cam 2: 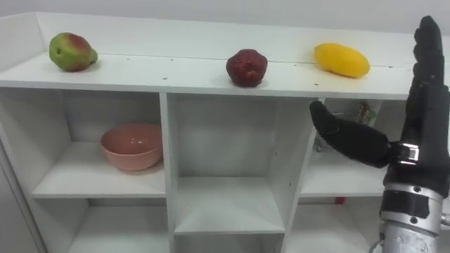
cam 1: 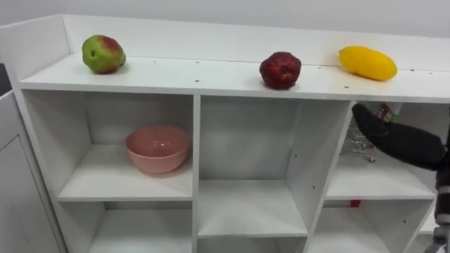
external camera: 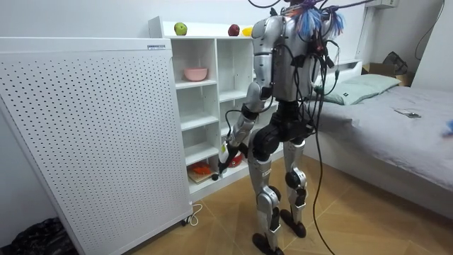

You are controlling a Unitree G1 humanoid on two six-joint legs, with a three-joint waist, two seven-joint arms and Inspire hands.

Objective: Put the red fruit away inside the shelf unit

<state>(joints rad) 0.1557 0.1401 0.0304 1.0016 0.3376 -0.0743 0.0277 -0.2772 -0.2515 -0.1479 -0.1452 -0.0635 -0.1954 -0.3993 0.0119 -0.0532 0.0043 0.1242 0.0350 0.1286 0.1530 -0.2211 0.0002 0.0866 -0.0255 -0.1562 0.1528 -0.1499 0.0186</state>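
Right hand, fingers straight, faces closet topped by apple, red fruit, mango.

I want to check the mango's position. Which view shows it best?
The left eye view: the mango lies whole on the closet's top. The right eye view shows it whole too, near the raised right hand. In the room view the robot's shoulder half hides it.
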